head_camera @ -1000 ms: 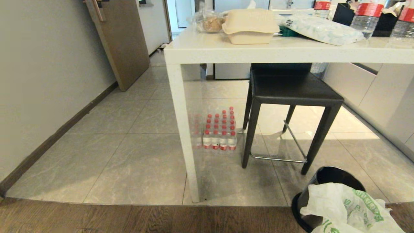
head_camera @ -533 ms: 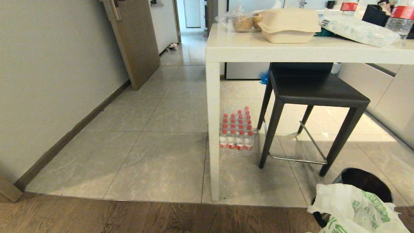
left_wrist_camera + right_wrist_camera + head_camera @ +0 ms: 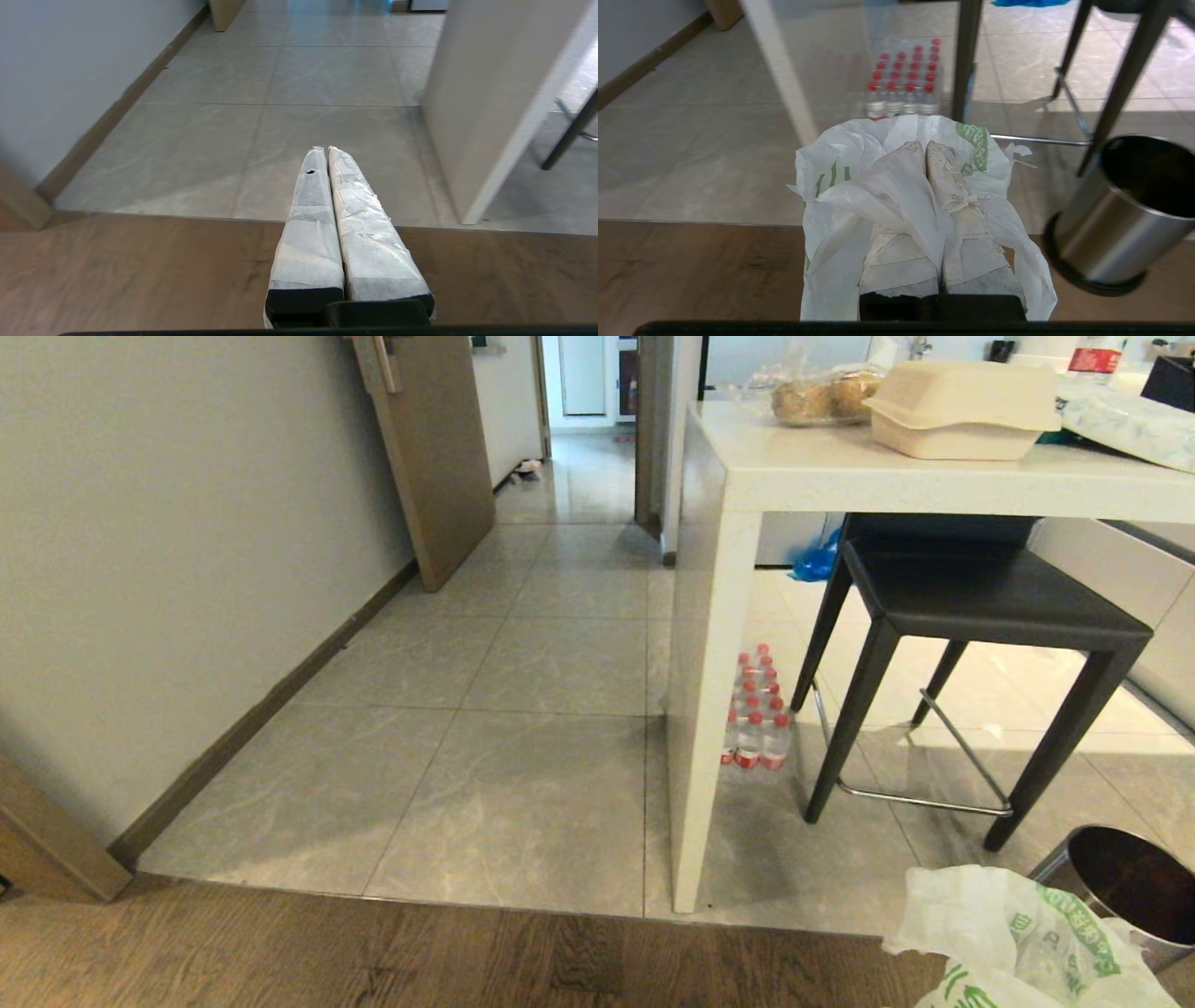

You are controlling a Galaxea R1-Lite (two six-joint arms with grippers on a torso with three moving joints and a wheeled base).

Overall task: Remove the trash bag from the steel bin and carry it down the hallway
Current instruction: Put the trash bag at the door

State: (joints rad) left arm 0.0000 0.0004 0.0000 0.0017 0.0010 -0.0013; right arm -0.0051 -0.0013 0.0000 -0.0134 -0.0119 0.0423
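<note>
- right gripper (image 3: 927, 145) clamped tight on the trash bag (image 3: 896, 200), thin plastic draped over both taped fingers; bag sits at about 5 o'clock in the head view, already out of the bin
- steel bin (image 3: 1106, 219) looks empty, tilted in the right wrist view, just beside the bag at its 3 o'clock, apart from it
- left gripper (image 3: 325, 149) closed on nothing, held low over the wood floor
- hallway (image 3: 560, 616) runs toward 12 o'clock, between wall and white table (image 3: 709, 616)
- risk: thin film could tear or slip from the pinch, since only a fold is caught, not clearly a handle
- risk: loose bag could snag the table leg or the stool (image 3: 980, 616) at 2 o'clock when passing
- risk: bottle pack (image 3: 756, 728) under the table sits near the route
- risk: half-open door (image 3: 434, 457) at 11 o'clock narrows the path
- writing: green print on the bag, characters not readable; red bottle labels too small to read
</note>
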